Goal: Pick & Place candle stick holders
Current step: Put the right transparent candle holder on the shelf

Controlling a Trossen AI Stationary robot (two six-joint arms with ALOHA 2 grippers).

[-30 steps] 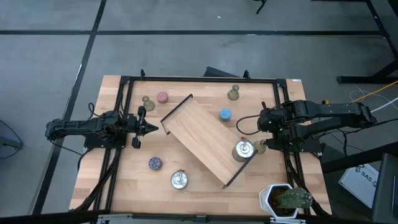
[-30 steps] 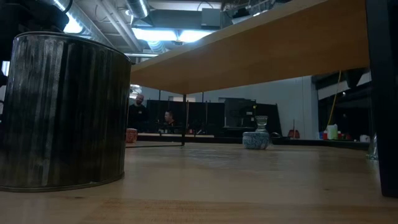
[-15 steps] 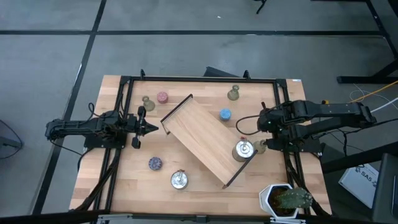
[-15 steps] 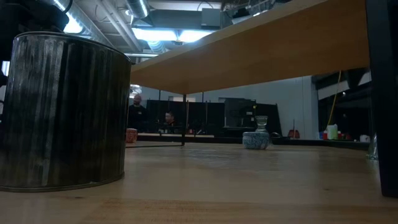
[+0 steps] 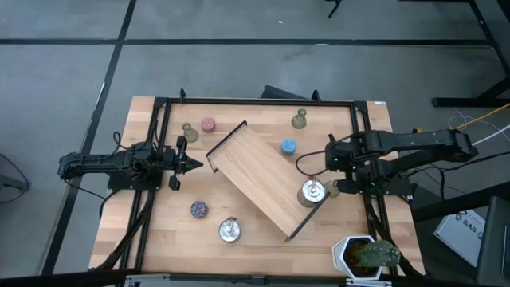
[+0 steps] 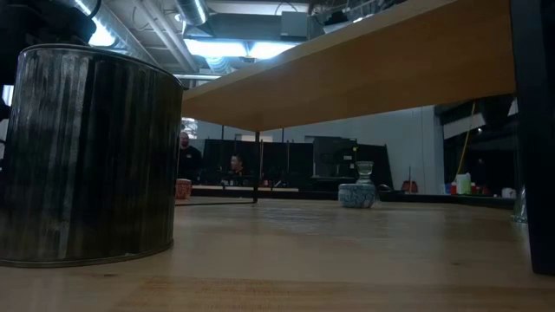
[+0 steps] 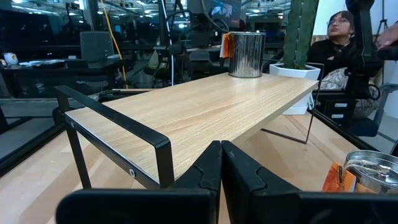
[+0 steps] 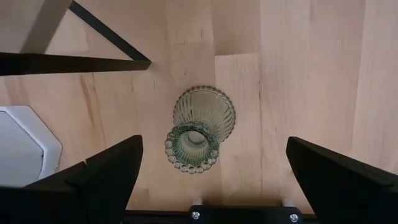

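Pick approach in hand. Right gripper (image 8: 208, 180), jaws wide apart, hovers over an olive-green holder (image 8: 199, 129) standing upright on the table at the tray's (image 5: 255, 171) four o'clock corner. Next: descend, close. Left gripper (image 5: 194, 165), jaws together, waits at nine o'clock.

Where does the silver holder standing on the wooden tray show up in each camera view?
High view: silver holder right of centre, on the lower right end of the wooden tray.
Low view: not in it; only the tray's underside shows overhead.
Left wrist view: top centre, upright at the tray's far end.
Right wrist view: not in it.
Shared landmark: the wooden tray.
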